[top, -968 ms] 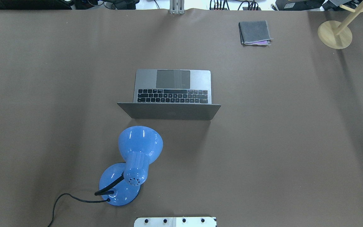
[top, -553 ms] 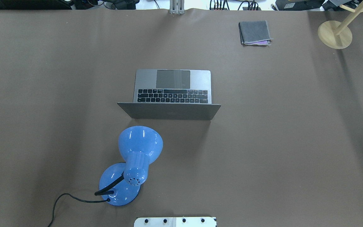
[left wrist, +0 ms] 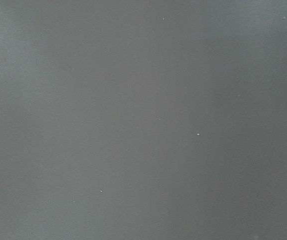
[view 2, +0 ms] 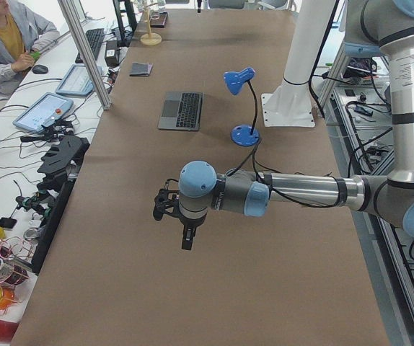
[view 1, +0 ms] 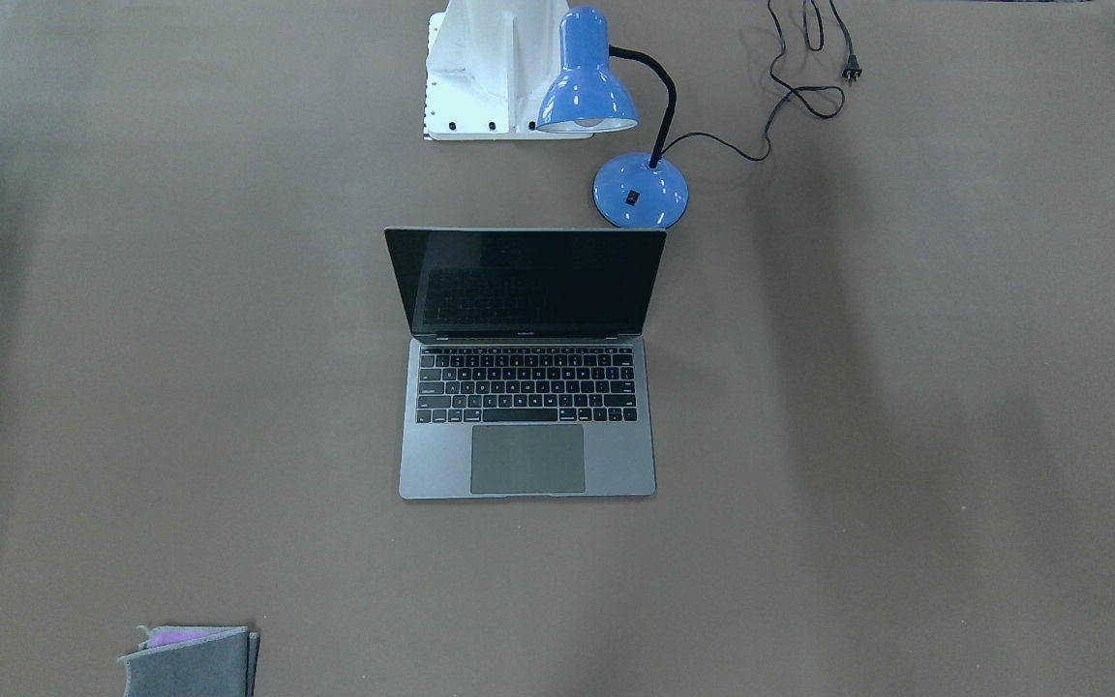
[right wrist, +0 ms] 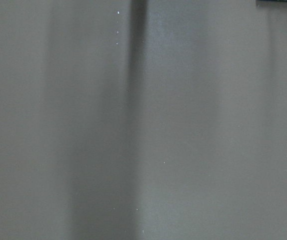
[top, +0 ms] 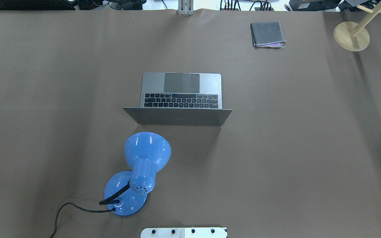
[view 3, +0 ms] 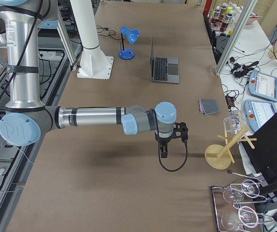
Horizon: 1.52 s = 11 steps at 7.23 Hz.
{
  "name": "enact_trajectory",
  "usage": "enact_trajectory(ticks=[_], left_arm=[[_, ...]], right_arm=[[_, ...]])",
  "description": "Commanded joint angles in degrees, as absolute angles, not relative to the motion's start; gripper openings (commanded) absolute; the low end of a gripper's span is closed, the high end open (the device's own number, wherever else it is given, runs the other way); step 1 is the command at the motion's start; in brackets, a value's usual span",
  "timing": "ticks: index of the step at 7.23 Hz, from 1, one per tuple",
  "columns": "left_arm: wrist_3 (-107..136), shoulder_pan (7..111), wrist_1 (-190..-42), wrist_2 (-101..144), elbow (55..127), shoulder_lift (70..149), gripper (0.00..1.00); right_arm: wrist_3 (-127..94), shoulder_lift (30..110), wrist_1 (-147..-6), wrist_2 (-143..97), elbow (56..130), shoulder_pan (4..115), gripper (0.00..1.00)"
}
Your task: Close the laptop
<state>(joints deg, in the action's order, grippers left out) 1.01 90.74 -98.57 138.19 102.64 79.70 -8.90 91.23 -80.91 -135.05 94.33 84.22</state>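
The space-grey laptop (top: pixel 181 96) stands open in the middle of the table, its lid upright and its keyboard facing away from the robot. It also shows in the front-facing view (view 1: pixel 527 416), with its black screen dark. My left gripper (view 2: pixel 186 241) shows only in the exterior left view, hanging over bare table far from the laptop (view 2: pixel 182 109); I cannot tell whether it is open or shut. My right gripper (view 3: pixel 163 152) shows only in the exterior right view, far from the laptop (view 3: pixel 165 68); I cannot tell its state either. Both wrist views show only the brown table cover.
A blue desk lamp (top: pixel 141 172) stands just behind the laptop lid, on the robot's side, left of centre, its cord trailing off. A small folded grey cloth (top: pixel 267 34) lies at the far right. A wooden stand (top: pixel 351 35) sits at the far right corner.
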Motion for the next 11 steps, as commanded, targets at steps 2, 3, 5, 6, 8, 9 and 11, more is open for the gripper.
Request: enact_trajectory(ticks=[2,3,5,6,8,9,11], left_arm=[[5.16,90.62,-100.45,141.06,102.57,79.63,0.97],[8.14,90.53,-102.37,141.06,102.83,79.80,0.89],[10.64,89.57,-104.06,140.98,102.83,79.89,0.83],[10.90,89.47,-104.06,140.98,103.09,80.07,0.83],[18.83,84.68,-104.06,141.06,107.63,80.94,0.75],[26.90,79.77,-104.85,141.06,110.89,81.82,0.67],[40.54,72.55,-111.23,141.15,113.11,83.92,0.13]], right_arm=[[-8.96,91.23,-80.86,-139.22,94.31,83.67,1.00],[-8.88,91.06,-80.77,-138.44,94.57,82.98,1.00],[-8.88,90.44,-80.77,-137.99,94.75,82.18,1.00],[-8.96,90.44,-80.77,-138.08,95.36,82.09,1.00],[-19.17,90.44,-80.77,-138.08,101.56,77.73,0.89],[-25.95,90.35,-80.77,-137.90,106.04,73.69,0.89],[-37.82,87.99,-80.77,-135.97,113.00,65.70,0.83]])
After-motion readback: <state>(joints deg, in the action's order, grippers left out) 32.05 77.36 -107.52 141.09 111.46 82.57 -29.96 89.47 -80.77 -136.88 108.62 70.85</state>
